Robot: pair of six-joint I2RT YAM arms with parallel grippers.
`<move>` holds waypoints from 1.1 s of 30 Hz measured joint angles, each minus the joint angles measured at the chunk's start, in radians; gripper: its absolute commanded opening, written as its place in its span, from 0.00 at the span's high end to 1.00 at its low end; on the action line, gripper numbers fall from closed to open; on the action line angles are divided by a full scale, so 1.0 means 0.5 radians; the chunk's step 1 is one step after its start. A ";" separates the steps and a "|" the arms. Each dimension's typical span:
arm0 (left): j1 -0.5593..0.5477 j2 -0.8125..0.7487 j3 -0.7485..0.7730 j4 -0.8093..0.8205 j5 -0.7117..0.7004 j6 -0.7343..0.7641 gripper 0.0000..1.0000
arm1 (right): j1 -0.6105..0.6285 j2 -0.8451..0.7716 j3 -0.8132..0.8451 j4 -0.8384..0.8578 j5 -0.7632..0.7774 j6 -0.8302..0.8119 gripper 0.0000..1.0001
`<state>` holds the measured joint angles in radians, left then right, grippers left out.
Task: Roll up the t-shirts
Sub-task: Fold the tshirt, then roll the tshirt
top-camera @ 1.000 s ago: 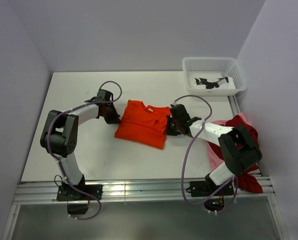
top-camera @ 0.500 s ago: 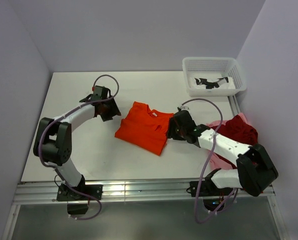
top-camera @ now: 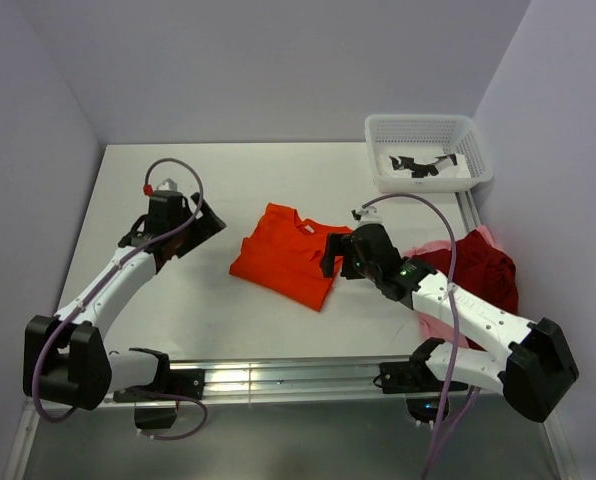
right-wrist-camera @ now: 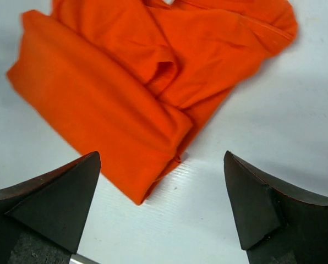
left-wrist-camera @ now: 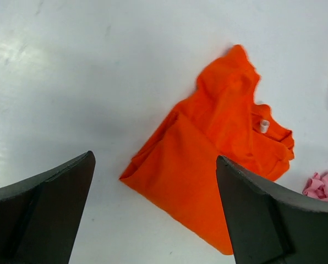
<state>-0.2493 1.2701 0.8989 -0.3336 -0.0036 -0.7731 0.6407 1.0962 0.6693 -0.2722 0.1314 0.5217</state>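
An orange t-shirt point(top-camera: 286, 256), folded to a rough square with its collar at the far end, lies flat on the white table point(top-camera: 218, 310). Left of it, and apart from it, my left gripper point(top-camera: 206, 222) is open and holds nothing. The left wrist view has the orange t-shirt point(left-wrist-camera: 219, 148) below and ahead of the left gripper point(left-wrist-camera: 154, 159). At the shirt's right edge my right gripper point(top-camera: 331, 256) stands open and empty. The right wrist view shows the folded near corner of the orange t-shirt point(right-wrist-camera: 125, 82) ahead of the right gripper point(right-wrist-camera: 161, 157). A dark red t-shirt point(top-camera: 481, 266) and a pale pink t-shirt point(top-camera: 430, 322) are heaped at the right edge.
A white mesh basket point(top-camera: 418, 121) with black-and-white cloth in it stands at the back right corner. Grey walls close in the table on three sides. A metal rail point(top-camera: 278, 378) runs along the near edge. The pink t-shirt point(left-wrist-camera: 323, 184) shows at the left wrist view's right edge.
Both grippers went from shut at the orange t-shirt's edges to open and let go of it. The left arm drew back to the left; the right arm backed off slightly.
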 measured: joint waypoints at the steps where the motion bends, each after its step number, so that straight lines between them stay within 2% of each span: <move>1: 0.028 -0.032 -0.079 0.023 0.015 -0.014 0.04 | 0.022 -0.027 0.000 0.013 -0.001 -0.014 0.00; 9: 0.082 -0.294 -0.498 0.188 0.086 -0.126 0.06 | 0.119 -0.123 -0.031 0.077 0.020 -0.065 0.02; 16: 0.082 -0.561 -0.673 0.324 0.177 -0.121 0.04 | 0.291 -0.294 -0.209 0.227 -0.024 -0.100 0.00; 24: 0.082 -0.558 -0.837 0.420 0.356 -0.259 0.07 | 0.562 0.024 -0.027 0.246 0.109 -0.270 0.02; 33: 0.082 -0.719 -1.118 0.476 0.393 -0.537 0.09 | 0.809 0.472 0.246 0.230 0.335 -0.526 0.07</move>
<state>-0.2081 0.9108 0.3397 -0.0956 0.1928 -1.0416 1.0454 1.3323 0.7921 -0.1570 0.2989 0.2588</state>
